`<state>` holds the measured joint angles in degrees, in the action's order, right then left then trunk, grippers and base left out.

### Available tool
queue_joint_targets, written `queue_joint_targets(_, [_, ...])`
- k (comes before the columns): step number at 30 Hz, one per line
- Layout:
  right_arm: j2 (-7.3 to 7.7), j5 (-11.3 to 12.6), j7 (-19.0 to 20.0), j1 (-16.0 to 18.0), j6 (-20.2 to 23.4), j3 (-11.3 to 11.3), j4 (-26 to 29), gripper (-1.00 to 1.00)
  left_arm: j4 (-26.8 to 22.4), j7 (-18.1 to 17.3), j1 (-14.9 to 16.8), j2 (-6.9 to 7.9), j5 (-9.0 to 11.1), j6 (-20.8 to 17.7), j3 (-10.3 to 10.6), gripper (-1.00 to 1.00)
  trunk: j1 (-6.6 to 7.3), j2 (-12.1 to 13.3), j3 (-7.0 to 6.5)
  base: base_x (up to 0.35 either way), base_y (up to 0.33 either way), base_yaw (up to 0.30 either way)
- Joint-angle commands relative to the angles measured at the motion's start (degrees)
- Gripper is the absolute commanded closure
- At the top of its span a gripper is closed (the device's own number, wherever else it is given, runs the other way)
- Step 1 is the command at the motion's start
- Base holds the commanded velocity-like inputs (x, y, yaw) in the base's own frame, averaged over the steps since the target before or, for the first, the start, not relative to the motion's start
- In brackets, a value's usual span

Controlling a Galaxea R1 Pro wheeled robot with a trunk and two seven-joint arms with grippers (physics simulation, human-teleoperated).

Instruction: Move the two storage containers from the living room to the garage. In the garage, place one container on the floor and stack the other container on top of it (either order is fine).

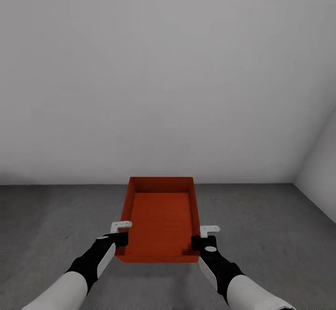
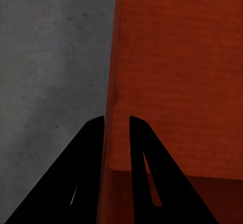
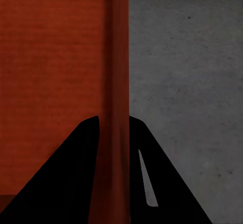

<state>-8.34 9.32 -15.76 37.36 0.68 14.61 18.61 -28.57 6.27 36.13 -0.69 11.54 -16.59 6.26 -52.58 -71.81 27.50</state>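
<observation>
Plastic this thin is looking light and stiff, so the bin (image 1: 161, 216) is riding level above the grey floor (image 1: 56, 216), near the pale wall (image 1: 168, 67). The left gripper (image 1: 122, 239) is pinching the bin's left wall, one finger (image 2: 86, 173) outside, and the right gripper (image 1: 199, 242) is clamping the right wall likewise. Smooth walls are probably slippery, so rims are offering the surest hold. The bin's underside is staying hidden, so its height above the floor is hard to judge.
</observation>
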Motion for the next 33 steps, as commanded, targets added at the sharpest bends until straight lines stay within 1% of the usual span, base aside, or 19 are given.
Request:
queue_joint_targets(1, [0.08,1.67,0.11,0.0,0.11,1.21,-0.07,1.0,-0.26,0.83,0.08,0.43,-0.38,2.61,-1.16,1.0,0.0,-0.04,0.16,0.0,0.0,0.0])
queue_joint_targets(33, [0.08,1.51,0.11,0.0,0.09,1.29,0.02,1.0,-0.3,0.83,0.08,0.43,-0.38,2.59,-1.16,1.0,0.0,-0.04,3.06,0.0,0.0,0.0])
